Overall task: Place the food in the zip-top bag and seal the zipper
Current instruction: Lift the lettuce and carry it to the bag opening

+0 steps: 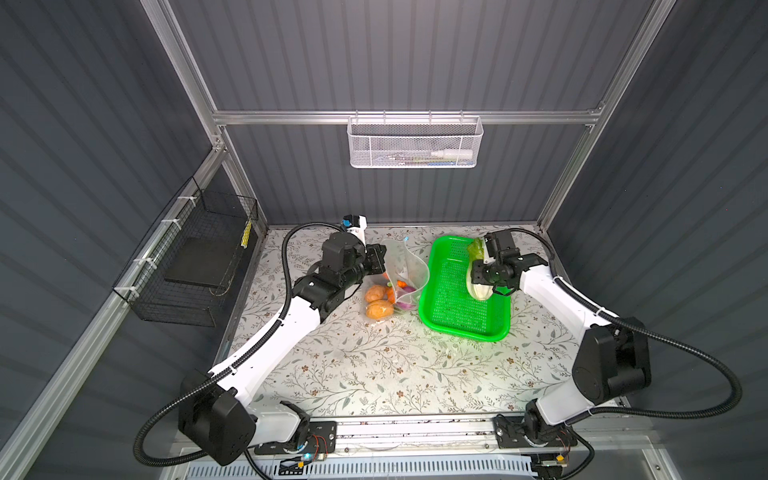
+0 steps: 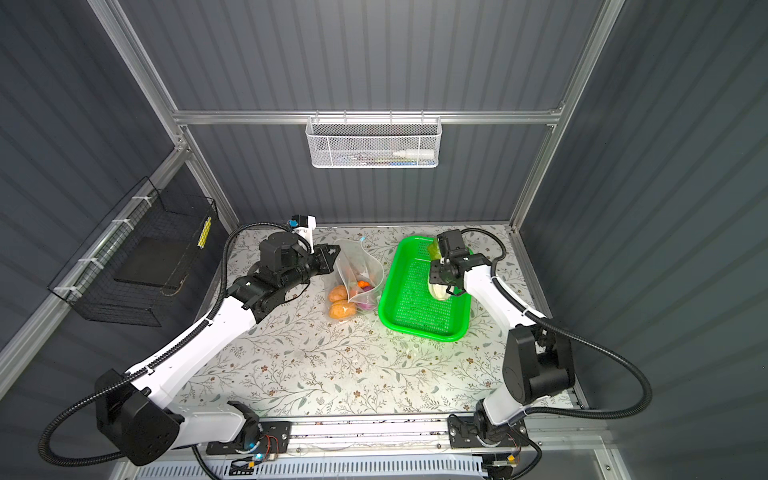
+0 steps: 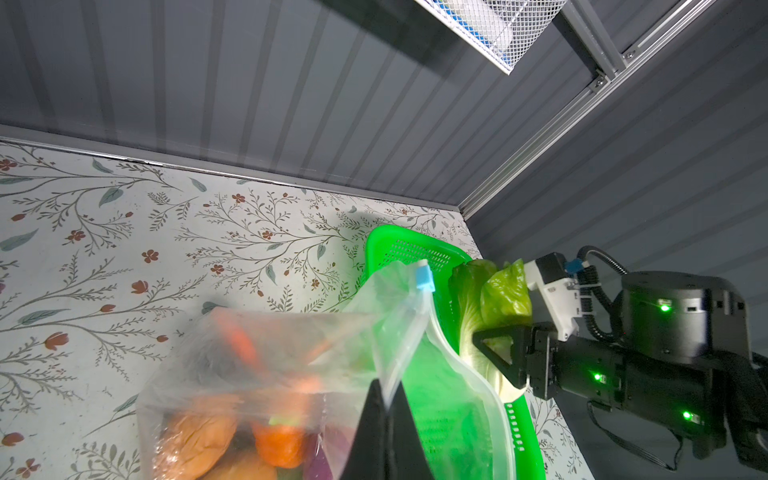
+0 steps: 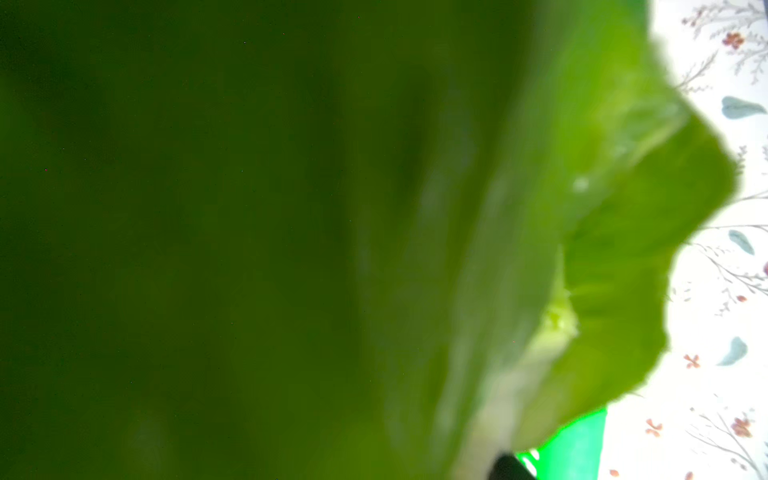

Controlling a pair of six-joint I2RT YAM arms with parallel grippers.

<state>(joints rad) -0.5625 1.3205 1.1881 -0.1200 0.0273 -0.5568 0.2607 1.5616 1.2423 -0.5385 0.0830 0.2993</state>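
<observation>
My left pincer (image 3: 386,401), arm stretched toward twelve o'clock, is pinched flat on the mouth of the zip-top bag (image 1: 405,266), nine o'clock of the green basket (image 1: 457,309). My right pincer (image 1: 478,272) is half open at the napa cabbage (image 1: 478,291) in that basket; the right wrist view shows only blurred leaf.

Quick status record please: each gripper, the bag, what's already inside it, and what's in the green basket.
Left gripper: shut, pinching the mouth edge of the large clear plastic zip-top bag, mouth standing open
Light-blue slider tab: at one end of the mouth, bag not sealed
In bag: two tan-orange potato-like lumps, small orange vegetable, purple onion
Right gripper: half open at the pale-green napa cabbage inside the green perforated plastic basket
Basket otherwise: nothing else visible
</observation>
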